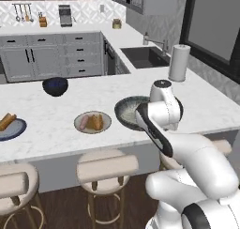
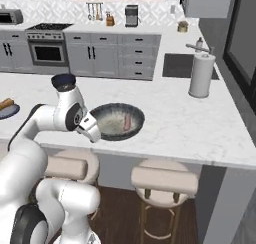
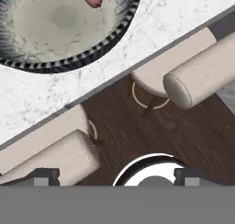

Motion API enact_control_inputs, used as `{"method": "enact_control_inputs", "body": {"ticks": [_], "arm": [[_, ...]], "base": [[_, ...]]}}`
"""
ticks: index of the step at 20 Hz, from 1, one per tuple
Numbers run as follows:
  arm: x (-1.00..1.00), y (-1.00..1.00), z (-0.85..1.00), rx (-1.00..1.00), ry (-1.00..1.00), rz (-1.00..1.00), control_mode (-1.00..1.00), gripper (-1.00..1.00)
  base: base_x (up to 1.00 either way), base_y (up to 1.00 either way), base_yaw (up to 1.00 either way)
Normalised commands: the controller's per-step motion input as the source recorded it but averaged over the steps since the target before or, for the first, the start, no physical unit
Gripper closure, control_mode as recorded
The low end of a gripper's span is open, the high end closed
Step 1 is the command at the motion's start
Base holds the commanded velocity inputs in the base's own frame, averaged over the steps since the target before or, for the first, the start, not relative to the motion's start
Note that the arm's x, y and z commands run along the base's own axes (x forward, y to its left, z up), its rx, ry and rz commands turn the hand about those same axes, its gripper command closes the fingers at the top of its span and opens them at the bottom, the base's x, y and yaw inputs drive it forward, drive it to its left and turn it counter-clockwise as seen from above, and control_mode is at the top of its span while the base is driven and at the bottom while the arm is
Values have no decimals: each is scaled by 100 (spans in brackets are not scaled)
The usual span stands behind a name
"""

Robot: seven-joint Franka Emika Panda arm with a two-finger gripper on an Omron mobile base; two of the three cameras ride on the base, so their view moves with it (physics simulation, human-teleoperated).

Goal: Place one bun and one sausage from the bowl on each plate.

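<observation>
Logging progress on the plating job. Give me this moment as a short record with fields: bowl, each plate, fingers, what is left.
bowl: bowl at the counter's near edge, one sausage visible inside
beige plate: beige plate holds a bun and a sausage side by side
blue plate: blue plate at far left, a bun on it; any sausage cannot be told
fingers: open, empty, tips over the stools below the counter edge
left: likely the bowl's sausage to the blue plate

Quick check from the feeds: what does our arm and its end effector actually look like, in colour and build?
The arm is glossy white, built of rounded segments with dark joint bands and a black strip along one link. The end effector shows two small dark grey, blocky finger tips. No cables are visible.
</observation>
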Motion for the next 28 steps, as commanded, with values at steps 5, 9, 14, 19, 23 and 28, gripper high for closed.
{"method": "enact_control_inputs", "body": {"ticks": [5, 9, 14, 19, 23, 28], "arm": [[0, 0, 0, 0, 0, 0, 100, -100], [57, -56, 0, 0, 0, 0, -100, -100], [63, -80, -19, -11, 5, 13, -100, -100], [71, -14, -74, -13, 14, 20, -100, -100], [75, 2, -58, -6, 10, 11, -100, -100], [57, 0, -63, -11, 2, 6, -100, -100]], "base": [[100, -17, -2], [25, -2, -1], [0, 0, 0], [0, 0, 0], [0, 0, 0], [0, 0, 0]]}}
